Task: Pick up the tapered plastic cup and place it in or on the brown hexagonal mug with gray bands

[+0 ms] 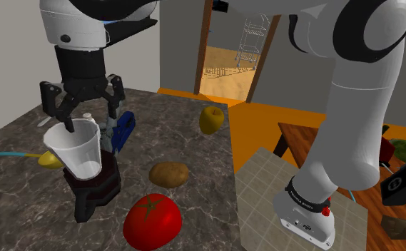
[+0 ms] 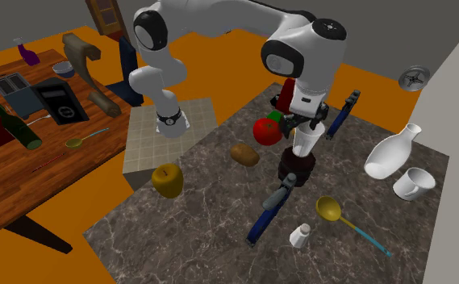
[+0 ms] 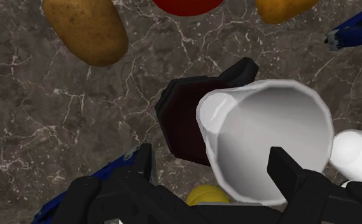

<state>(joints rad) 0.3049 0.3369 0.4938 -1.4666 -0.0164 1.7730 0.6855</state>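
Observation:
The white tapered cup (image 1: 74, 151) (image 2: 306, 142) (image 3: 268, 137) stands with its base in the mouth of the dark brown hexagonal mug (image 1: 94, 189) (image 2: 291, 172) (image 3: 184, 121) on the marble counter, leaning slightly. My black gripper (image 1: 87, 110) (image 2: 303, 121) (image 3: 212, 167) hangs just above the cup's rim and is open. One finger (image 3: 144, 164) is outside the cup wall and the other finger (image 3: 282, 167) is over the cup's inside. Neither presses on the cup. The cup hides most of the mug's opening.
Close around the mug lie a potato (image 1: 168, 174), a red tomato (image 1: 153, 219), a blue-handled tool (image 1: 121, 132) and a yellow spoon (image 1: 48, 160). A yellow apple (image 1: 210, 119) sits further back. A white jug (image 2: 390, 153), a white cup (image 2: 413, 184) and a shaker (image 2: 300, 235) stand in the second exterior view.

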